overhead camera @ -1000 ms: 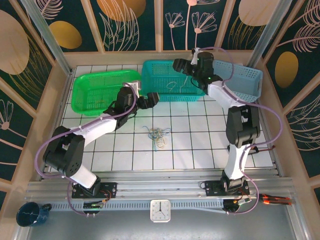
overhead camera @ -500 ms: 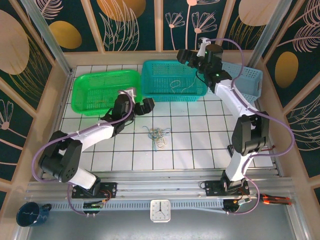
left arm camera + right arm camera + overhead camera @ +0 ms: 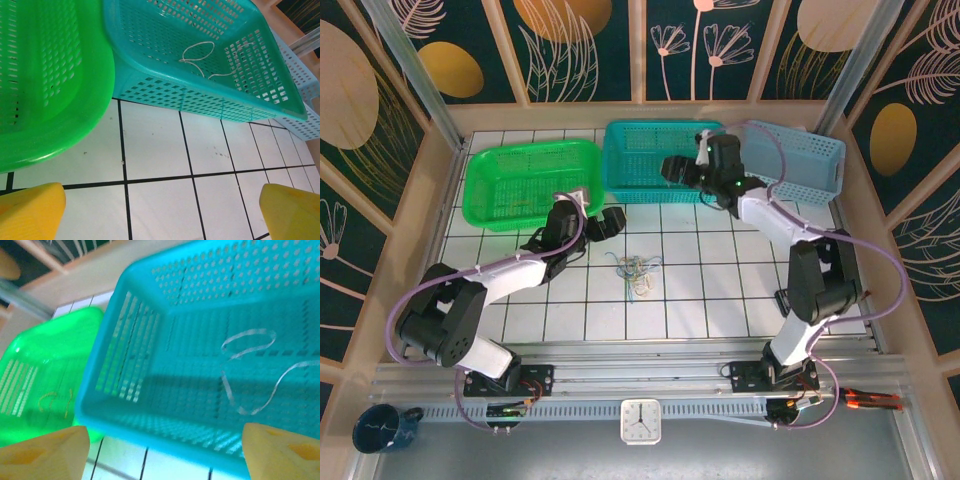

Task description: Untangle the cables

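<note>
From above, the left gripper (image 3: 611,221) hangs with its jaws spread wide and nothing between them. It is over the white tiled tabletop (image 3: 720,290), just on the near side of where the green basket (image 3: 525,180) and the teal basket (image 3: 650,150) meet. The tangle of cables (image 3: 636,271), with blue, yellow-orange and white strands, lies on the tabletop to the near right of that gripper, apart from it and untouched. The right gripper (image 3: 673,168) is over the near right part of the teal basket, jaws apart and holding nothing. A light blue basket (image 3: 800,155) stands against the teal one on its right.

In the left wrist view, the yellow fingers (image 3: 30,212) sit at the two lower corners, far apart, with bare tile between them. Beyond them the green basket is on the left and the teal one on the right, their sides touching. A white cable (image 3: 199,57) lies looped on the teal basket's floor.

In the right wrist view, which is somewhat blurred, the fingers also stand wide and empty above the teal basket's near rim. The white cable curls on the basket floor to the right. A yellow-orange cable (image 3: 54,401) lies in the green basket on the left.
</note>
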Robot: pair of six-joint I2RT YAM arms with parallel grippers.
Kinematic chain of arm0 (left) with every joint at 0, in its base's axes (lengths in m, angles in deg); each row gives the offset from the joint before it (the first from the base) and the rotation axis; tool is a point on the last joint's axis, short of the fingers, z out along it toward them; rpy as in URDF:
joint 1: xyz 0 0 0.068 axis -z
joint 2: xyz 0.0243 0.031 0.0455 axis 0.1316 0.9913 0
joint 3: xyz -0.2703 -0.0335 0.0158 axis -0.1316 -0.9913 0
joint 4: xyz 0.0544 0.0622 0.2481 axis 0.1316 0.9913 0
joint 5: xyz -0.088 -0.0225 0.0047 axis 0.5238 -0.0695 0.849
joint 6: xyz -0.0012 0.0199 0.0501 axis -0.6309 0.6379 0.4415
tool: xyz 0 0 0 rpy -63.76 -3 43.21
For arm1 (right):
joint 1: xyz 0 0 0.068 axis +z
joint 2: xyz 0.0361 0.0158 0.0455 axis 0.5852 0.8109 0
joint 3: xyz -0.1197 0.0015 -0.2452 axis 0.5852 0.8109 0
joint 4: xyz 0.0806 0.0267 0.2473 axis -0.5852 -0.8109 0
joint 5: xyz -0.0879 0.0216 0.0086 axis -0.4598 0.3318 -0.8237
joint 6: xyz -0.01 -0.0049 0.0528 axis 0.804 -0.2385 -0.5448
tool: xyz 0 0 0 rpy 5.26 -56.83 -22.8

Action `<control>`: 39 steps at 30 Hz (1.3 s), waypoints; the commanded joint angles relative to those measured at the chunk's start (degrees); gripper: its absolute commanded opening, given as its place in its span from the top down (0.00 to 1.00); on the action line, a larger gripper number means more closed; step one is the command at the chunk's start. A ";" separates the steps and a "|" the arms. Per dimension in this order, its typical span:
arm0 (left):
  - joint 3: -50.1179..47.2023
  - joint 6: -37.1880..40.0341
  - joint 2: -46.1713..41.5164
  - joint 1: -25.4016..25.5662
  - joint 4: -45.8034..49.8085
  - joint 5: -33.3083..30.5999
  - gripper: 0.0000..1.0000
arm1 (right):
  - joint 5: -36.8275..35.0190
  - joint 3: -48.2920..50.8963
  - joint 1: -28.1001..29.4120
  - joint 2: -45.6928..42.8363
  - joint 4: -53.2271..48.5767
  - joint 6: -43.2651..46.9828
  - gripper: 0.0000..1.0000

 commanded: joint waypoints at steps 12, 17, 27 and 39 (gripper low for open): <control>-3.77 2.29 -5.32 -0.24 -0.30 4.04 0.01 | -5.97 24.56 17.43 -13.20 5.85 -8.31 0.41; -1.99 2.72 -4.65 -0.30 3.52 4.91 0.01 | -10.14 25.52 26.13 -13.42 2.29 -7.56 0.56; -2.82 0.85 -4.72 -0.26 2.97 5.14 0.01 | -14.79 26.50 31.10 -16.37 -1.91 -5.81 0.63; -4.78 -3.06 -6.63 -0.31 3.68 4.07 0.01 | -12.68 21.68 28.14 -7.86 0.10 0.95 0.54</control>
